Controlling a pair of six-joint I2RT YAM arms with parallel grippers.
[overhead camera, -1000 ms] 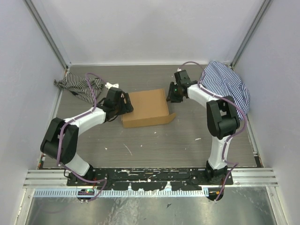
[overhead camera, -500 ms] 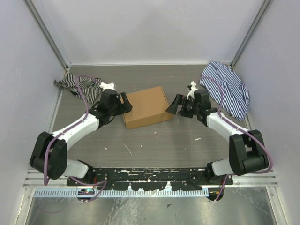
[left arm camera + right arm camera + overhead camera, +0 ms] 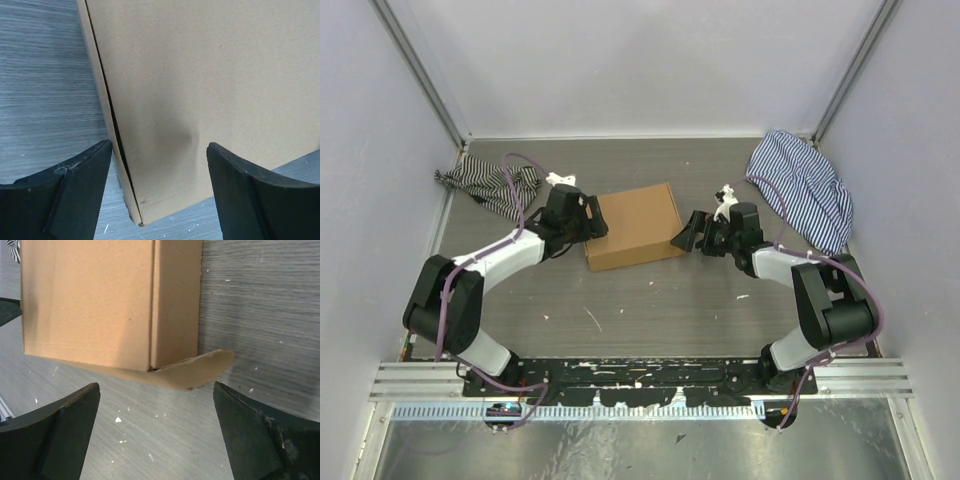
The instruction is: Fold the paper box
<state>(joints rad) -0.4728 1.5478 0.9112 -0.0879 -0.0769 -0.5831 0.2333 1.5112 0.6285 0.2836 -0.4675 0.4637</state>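
Note:
The paper box (image 3: pixel 635 225) is a closed, shallow brown cardboard box lying flat mid-table. My left gripper (image 3: pixel 592 218) is open at its left end, and in the left wrist view the box's corner (image 3: pixel 165 125) sits between the spread fingers (image 3: pixel 75 185) with the left finger right at the box's left edge and the right finger over its top. My right gripper (image 3: pixel 690 233) is open just off the box's right end. The right wrist view shows the box (image 3: pixel 90 305) ahead of the gripper (image 3: pixel 156 410), with a loose flap (image 3: pixel 200 371) sticking out along the table from its bottom edge. Nothing is between the right fingers.
A black-and-white striped cloth (image 3: pixel 485 185) lies at the back left. A blue-and-white striped cloth (image 3: pixel 802 190) lies at the back right, near the right arm. Walls with metal rails close in the table on three sides.
The right arm swung from the box's far right corner down to its right end, and its jaws opened wide. The box shifted slightly. The left gripper stayed open at the left end.

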